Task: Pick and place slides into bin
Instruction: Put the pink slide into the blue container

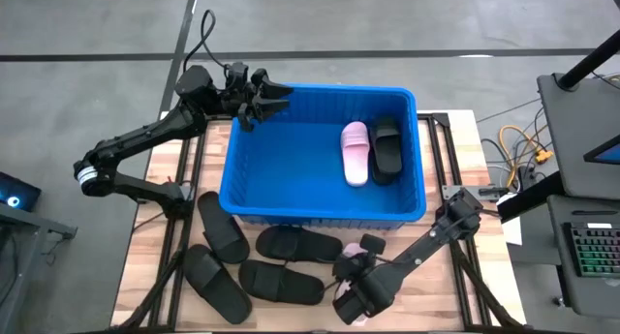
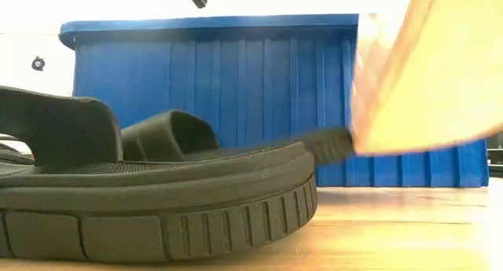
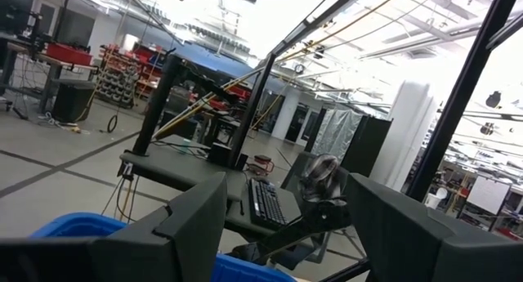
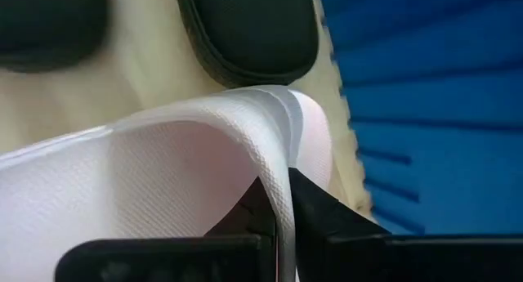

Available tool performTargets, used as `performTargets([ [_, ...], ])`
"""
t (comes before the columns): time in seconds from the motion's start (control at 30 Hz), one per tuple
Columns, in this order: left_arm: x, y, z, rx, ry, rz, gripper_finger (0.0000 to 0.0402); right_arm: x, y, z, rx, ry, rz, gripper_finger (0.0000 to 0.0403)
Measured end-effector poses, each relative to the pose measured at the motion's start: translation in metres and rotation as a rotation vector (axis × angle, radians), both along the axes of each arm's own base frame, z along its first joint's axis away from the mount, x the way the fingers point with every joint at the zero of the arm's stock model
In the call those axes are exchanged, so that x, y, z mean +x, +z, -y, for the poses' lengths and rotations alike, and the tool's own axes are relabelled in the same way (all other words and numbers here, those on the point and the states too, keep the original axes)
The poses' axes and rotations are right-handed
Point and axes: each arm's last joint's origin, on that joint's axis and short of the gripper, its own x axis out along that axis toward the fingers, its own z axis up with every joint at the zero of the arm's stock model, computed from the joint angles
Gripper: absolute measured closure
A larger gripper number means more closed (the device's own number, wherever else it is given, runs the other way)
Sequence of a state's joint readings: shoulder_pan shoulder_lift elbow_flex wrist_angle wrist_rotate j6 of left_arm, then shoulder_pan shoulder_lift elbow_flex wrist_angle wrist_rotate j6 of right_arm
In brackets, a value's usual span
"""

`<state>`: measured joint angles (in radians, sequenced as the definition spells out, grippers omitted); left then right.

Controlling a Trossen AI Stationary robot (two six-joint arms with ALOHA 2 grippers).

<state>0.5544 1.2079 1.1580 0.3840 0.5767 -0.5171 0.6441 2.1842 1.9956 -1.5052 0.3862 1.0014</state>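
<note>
The blue bin (image 1: pixel 325 208) stands mid-table and holds one pink slide (image 1: pixel 355 152) and one black slide (image 1: pixel 387 148), both lying on its floor. Several black slides (image 1: pixel 281 281) lie flat on the table in front of the bin's near wall; one fills the low view (image 2: pixel 157 200). My right gripper (image 1: pixel 354 286) is near the table's near edge, shut on a second pink slide (image 4: pixel 163 167). My left gripper (image 1: pixel 266 97) hovers open and empty over the bin's far left corner. My right gripper pinches the pink slide's strap at its edge (image 4: pixel 282 192) between its two fingers (image 4: pixel 323 212): one finger inside the strap's arch, one outside. The arm hides most of the slide in the high view, where its pink ends (image 1: pixel 373 243) stick out. The low view shows it tilted (image 2: pixel 409 75).
The bin's rim shows in the left wrist view (image 3: pixel 65 225). A desk with a keyboard (image 1: pixel 591 247) and cables (image 1: pixel 518 145) stands off the table's right edge. Bare wood lies to the right of the held slide (image 1: pixel 455 295).
</note>
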Motion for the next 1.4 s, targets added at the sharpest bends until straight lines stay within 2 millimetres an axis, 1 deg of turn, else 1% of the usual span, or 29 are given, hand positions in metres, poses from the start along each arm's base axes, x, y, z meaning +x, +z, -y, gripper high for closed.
performTargets([
  [0.2,0.0,0.0,0.0,0.001,0.0,0.0,0.0164,0.008,0.056,-0.004,0.062,0.159,0.117,0.0393],
  [0.33,0.0,0.0,0.0,0.001,0.0,0.0,0.0164,0.006,0.091,-0.003,0.069,0.25,0.19,0.0394],
  [0.43,0.0,0.0,0.0,0.001,0.0,0.001,0.0164,-0.002,0.107,0.004,0.072,0.278,0.231,0.0394],
  [0.6,0.0,0.0,0.0,0.001,-0.001,0.0,0.0164,-0.018,0.134,0.02,0.038,0.257,0.307,0.0394],
  [0.7,0.0,0.0,0.0,0.001,-0.004,0.0,0.0164,-0.026,0.149,0.028,-0.017,0.244,0.377,0.0394],
  [0.8,0.0,0.0,0.0,0.002,-0.004,0.001,0.0164,-0.033,0.165,0.04,-0.105,0.213,0.459,0.0394],
  [0.93,-0.001,0.001,0.001,0.002,-0.004,0.002,0.0164,-0.036,0.181,0.065,-0.203,0.185,0.508,0.0394],
  [1.1,-0.002,0.002,0.0,0.007,0.0,0.005,0.0164,-0.03,0.191,0.104,-0.265,0.16,0.468,0.0394],
  [1.23,-0.004,0.002,-0.002,0.035,0.021,0.007,0.0164,-0.019,0.19,0.143,-0.339,0.153,0.377,0.0394],
  [1.4,-0.006,0.002,-0.005,0.038,0.039,0.008,0.0164,-0.005,0.179,0.195,-0.394,0.119,0.229,0.0394],
])
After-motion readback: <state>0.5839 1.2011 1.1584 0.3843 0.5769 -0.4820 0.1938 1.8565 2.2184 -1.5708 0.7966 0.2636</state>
